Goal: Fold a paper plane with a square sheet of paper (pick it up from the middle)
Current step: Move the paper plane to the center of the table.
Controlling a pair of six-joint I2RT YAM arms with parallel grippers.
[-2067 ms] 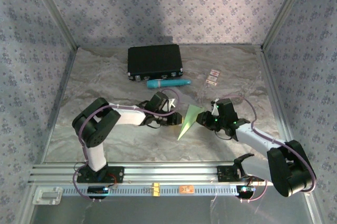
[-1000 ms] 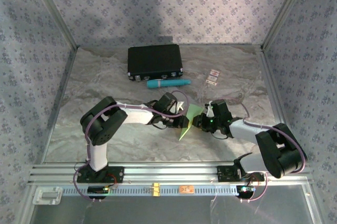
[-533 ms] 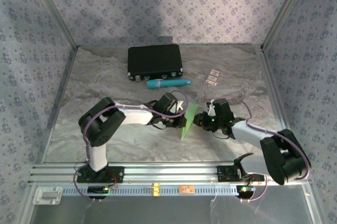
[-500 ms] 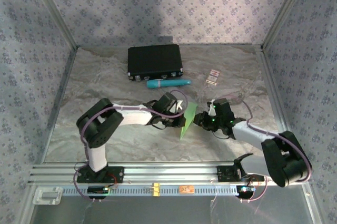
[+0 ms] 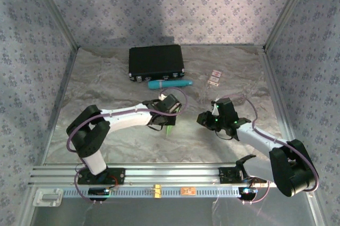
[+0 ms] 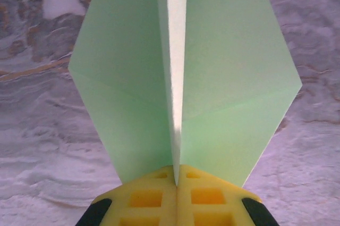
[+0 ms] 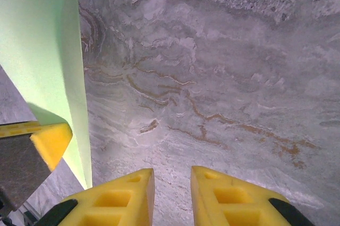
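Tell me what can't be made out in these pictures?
- Top view: the paper plane is mostly hidden under the left arm.
- Left wrist view: its far end is cut off by the top edge.
- Top view: two small cards are too small to read.

The pale green paper plane (image 6: 228, 77), wings spread, is pinched along its centre crease between closed jaws.
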